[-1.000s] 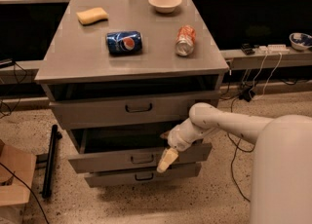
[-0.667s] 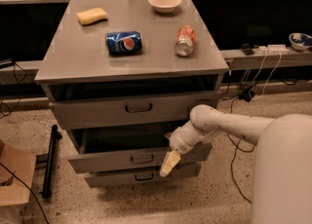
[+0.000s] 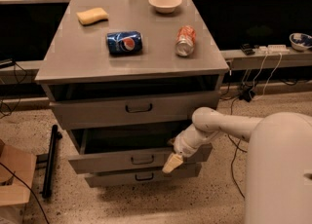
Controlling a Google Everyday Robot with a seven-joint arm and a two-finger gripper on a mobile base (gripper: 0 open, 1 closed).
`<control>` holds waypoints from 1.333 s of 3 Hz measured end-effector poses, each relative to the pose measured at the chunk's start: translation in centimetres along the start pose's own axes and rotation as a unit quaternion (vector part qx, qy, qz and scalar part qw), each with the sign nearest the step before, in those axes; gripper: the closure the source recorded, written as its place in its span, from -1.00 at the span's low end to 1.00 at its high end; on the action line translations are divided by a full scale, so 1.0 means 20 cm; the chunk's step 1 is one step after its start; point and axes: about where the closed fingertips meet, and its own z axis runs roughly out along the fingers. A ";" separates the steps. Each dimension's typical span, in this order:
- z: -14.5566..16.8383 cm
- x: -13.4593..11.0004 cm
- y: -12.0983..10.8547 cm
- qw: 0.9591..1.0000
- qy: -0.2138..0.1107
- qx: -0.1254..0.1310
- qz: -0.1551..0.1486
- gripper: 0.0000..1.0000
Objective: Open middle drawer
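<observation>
The grey cabinet has three drawers. The middle drawer is pulled out, and its dark inside shows above its low front. Its small dark handle sits at the centre. My gripper, cream-tipped on a white arm, hangs in front of the middle drawer's front, just right of the handle and apart from it. It points down and to the left.
The top drawer is slightly out and the bottom drawer sits below. On the cabinet top lie a blue can, a red can, a yellow sponge and a bowl. A black bar and a cardboard box are at left, and cables at right.
My gripper has shifted slightly to the right along the middle drawer's front. The drawer stands as far out as before.
</observation>
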 end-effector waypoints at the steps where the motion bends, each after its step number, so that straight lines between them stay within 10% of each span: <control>1: -0.02 -0.01 0.00 1.000 0.000 0.000 0.000 0.16; 3: -0.02 0.02 0.09 1.000 0.008 -0.002 0.025 1.00; 4: -0.03 0.04 0.17 0.998 0.014 0.004 0.058 -1.00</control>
